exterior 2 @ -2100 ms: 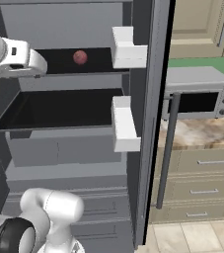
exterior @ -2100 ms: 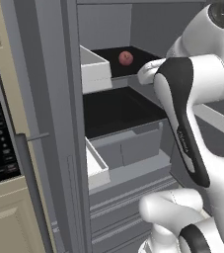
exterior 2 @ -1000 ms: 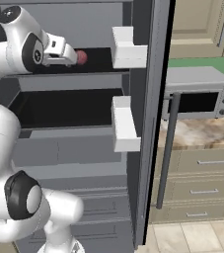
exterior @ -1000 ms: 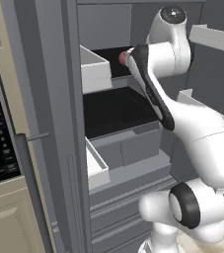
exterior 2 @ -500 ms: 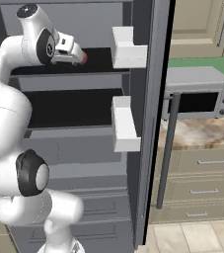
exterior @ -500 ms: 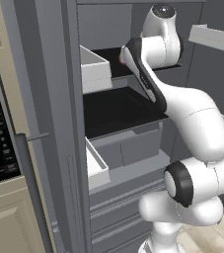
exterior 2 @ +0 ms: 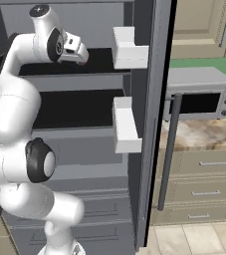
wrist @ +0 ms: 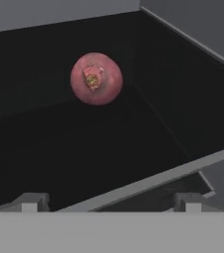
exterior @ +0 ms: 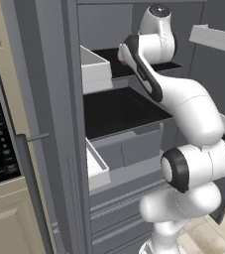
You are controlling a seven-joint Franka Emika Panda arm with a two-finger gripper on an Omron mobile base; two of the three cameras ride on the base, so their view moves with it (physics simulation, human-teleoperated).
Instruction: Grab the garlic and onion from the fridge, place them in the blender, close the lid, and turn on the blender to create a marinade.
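Gripper [wrist: 108, 202] is reaching w/ fingers spread wide, nothing betw them, at front lip of upper shelf [wrist: 148, 185] in fridge [exterior 2: 144, 124]. Red onion [wrist: 96, 79] is sitting further back on that shelf, apart from tips. Judgement: centre on onion, go in level, close only once fingers are straddling it.

Glossy white arm [exterior: 188, 106] of rounded segments, dark joint rings, black stripe along forearm
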